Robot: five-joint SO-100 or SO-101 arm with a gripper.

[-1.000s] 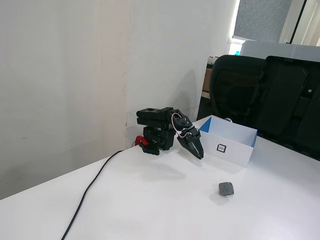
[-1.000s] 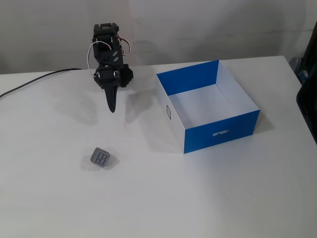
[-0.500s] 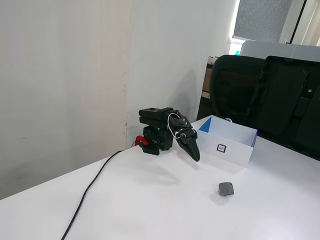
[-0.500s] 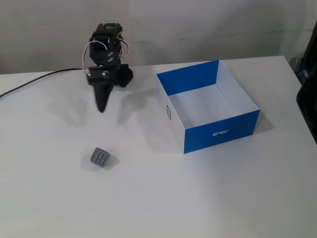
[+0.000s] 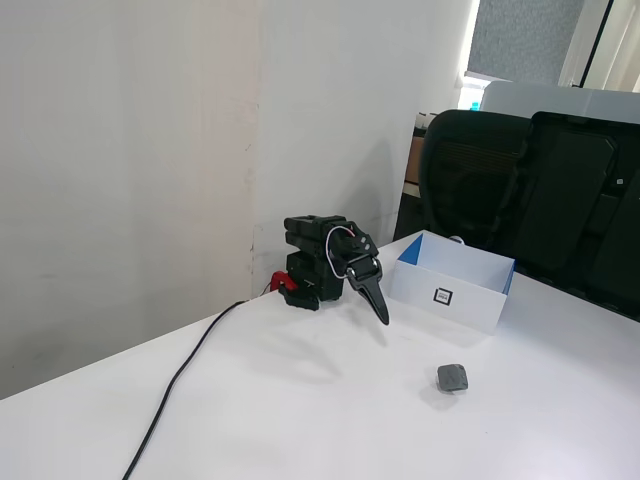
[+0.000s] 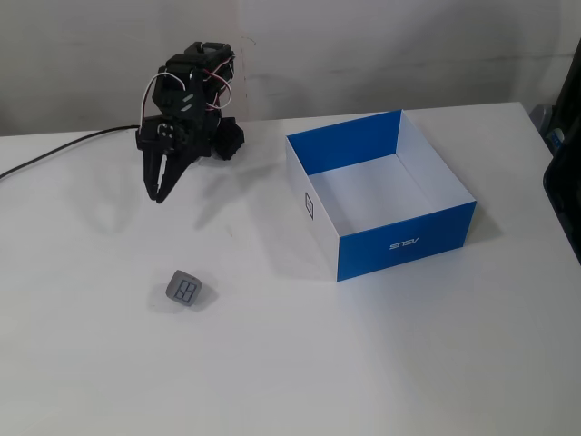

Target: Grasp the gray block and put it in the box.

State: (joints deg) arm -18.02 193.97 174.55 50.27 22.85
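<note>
block: small dark gray squarish block with rounded corners (image 6: 185, 290), lies flat on the white table (image 6: 290, 363), nearest thing to the camera in the high fixed view; light face with a dark mark up; also seen in the low fixed view (image 5: 452, 377); nothing touching it
box: low rectangular open cardboard box, white outside walls on two sides, blue on the others, pale floor (image 6: 381, 204); well apart from the block, to its right in the high fixed view; small black-and-white square marker on the side wall (image 5: 442, 296); nothing inside
gripper: black two-finger gripper (image 6: 160, 193), pointing down, tips above the table, off the surface; fingers parted by a narrow gap in the high fixed view, nothing between them; sits beyond the block, well apart from it
arm: black arm body with white and red wires (image 6: 192, 100), folded low near the wall
cable: black cable (image 5: 180, 380) runs from the arm base across the table
chair: black office chair (image 5: 480, 180) behind the box, farthest back
</note>
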